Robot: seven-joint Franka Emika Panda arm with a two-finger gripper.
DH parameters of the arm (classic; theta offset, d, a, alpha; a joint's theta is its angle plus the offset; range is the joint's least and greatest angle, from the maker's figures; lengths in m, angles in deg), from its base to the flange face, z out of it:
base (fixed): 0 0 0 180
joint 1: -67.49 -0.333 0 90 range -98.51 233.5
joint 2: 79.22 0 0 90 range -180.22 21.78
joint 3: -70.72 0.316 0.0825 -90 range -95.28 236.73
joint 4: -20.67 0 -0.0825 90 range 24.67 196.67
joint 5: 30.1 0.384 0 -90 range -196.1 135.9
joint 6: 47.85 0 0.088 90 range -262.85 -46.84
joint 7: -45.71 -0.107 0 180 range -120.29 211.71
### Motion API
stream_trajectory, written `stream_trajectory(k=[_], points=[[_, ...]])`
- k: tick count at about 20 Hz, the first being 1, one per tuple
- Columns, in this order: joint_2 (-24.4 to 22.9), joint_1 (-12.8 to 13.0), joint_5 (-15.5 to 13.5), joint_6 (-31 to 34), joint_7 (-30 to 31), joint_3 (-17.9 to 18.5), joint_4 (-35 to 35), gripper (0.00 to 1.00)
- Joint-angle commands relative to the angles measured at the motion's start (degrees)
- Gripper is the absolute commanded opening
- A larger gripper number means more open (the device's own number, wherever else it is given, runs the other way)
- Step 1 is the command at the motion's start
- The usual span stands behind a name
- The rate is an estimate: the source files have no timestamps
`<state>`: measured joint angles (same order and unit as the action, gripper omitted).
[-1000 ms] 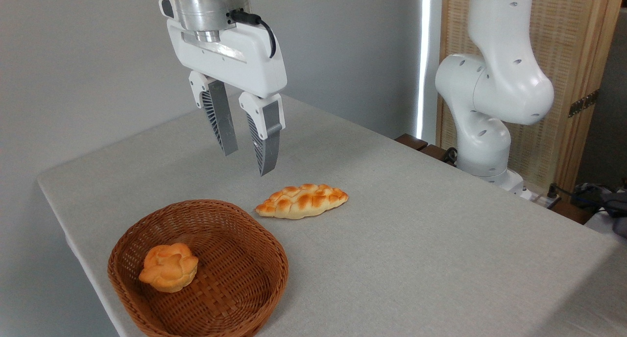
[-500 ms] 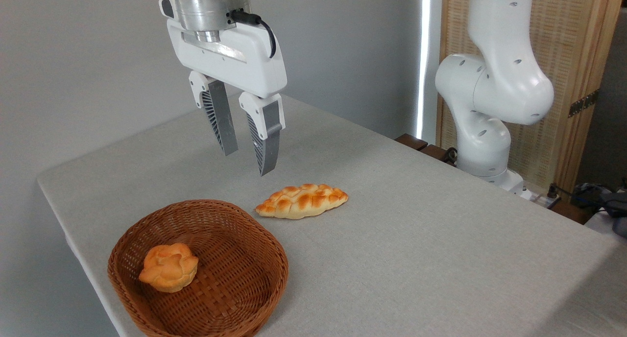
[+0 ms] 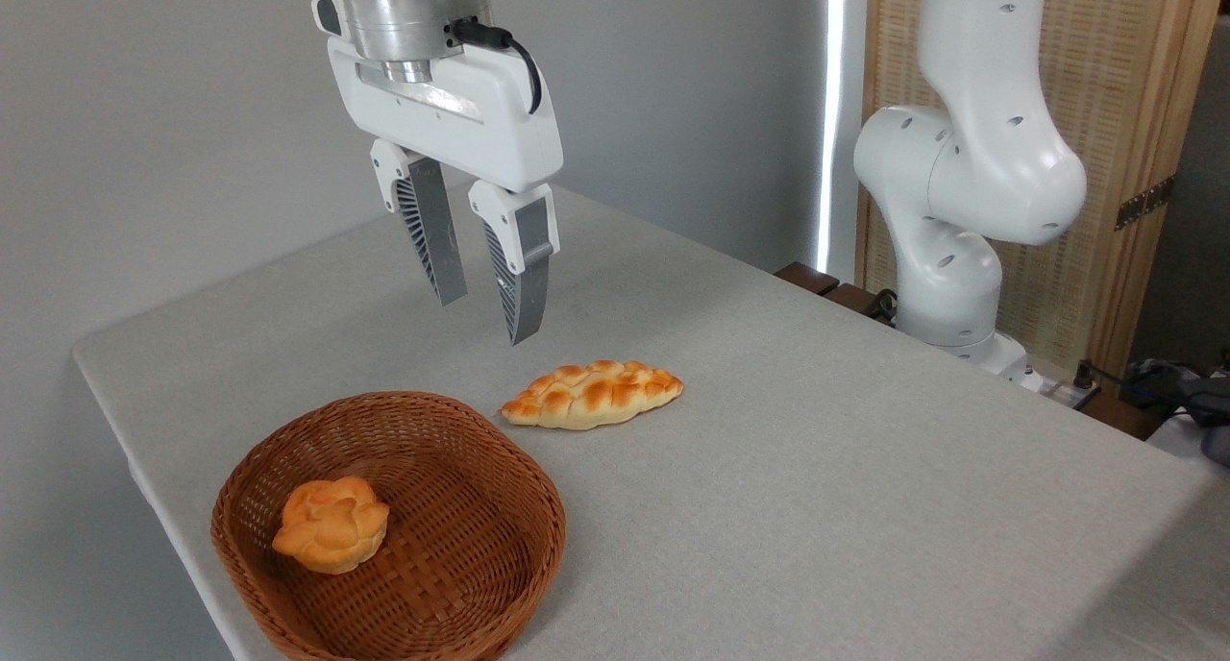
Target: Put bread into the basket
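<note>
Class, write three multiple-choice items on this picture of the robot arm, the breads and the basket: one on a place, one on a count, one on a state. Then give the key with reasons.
1. Where does the long braided golden-brown loaf lie?
A. in the basket
B. on the grey table, beside the basket
C. between the gripper's fingers

2. How many breads lie in the round reddish-brown wicker basket?
A. none
B. one
C. two

3. How is the white two-finger gripper?
A. open and empty, above the table
B. shut on the loaf
C. resting in the basket

Key: 1 B, the loaf rests on the grey table, just right of the basket's rim. 2 B, only the small round knotted bun lies inside. 3 A, its grey fingers stand apart with nothing between them, up over the cloth.
</note>
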<state>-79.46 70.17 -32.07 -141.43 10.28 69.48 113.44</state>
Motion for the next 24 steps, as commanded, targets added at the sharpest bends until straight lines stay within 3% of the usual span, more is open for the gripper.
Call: stream_trajectory(k=[1, 10, 16, 19, 24], points=[[-0.02, -0.3, 0.21, 0.86, 0.19, -0.16, -0.58, 1.0], [-2.39, 1.54, 0.21, 0.77, 0.01, -0.25, 3.19, 1.0], [-9.5, 2.95, 0.56, -0.54, -6.39, -0.51, 13.29, 1.0], [-11.88, 4.44, 0.65, -3.17, -8.6, -0.77, 18.13, 1.0], [-11.89, 7.96, 0.65, -7.13, -8.95, -1.12, 22.79, 1.0]])
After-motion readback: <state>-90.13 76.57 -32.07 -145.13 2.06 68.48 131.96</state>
